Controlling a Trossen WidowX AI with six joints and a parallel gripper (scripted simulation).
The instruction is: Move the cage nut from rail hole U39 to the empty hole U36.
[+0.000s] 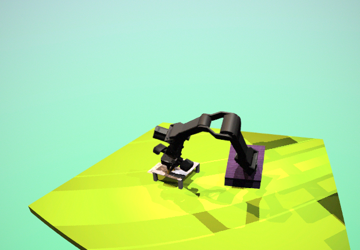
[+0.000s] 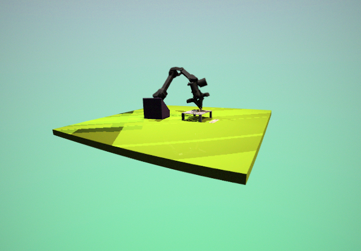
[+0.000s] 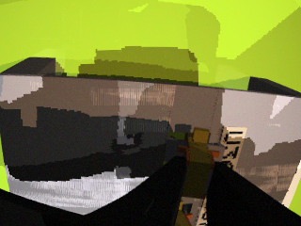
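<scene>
One cage nut (image 3: 198, 174) in the grip

The fingers (image 1: 169, 172) (image 2: 200, 109) pinch it, nearly closed, at the rail plate (image 1: 185, 172) (image 2: 189, 112) (image 3: 61, 94); its seating is unclear.

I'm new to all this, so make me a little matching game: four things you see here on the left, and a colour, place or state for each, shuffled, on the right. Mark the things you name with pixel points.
Things:
1. Block under the arm's foot (image 1: 230, 166) (image 2: 152, 108)
2. Gripper (image 1: 169, 170) (image 2: 200, 108) (image 3: 196, 169)
3. Rail plate (image 1: 185, 172) (image 2: 189, 113) (image 3: 61, 96)
4. Table top (image 1: 116, 203) (image 2: 203, 140) (image 3: 155, 24)

Descriptions:
A. raised on short legs
B. yellow-green
C. purple
D. closed on a small yellowish-brown piece

Right pairs: 1-C, 2-D, 3-A, 4-B
</scene>
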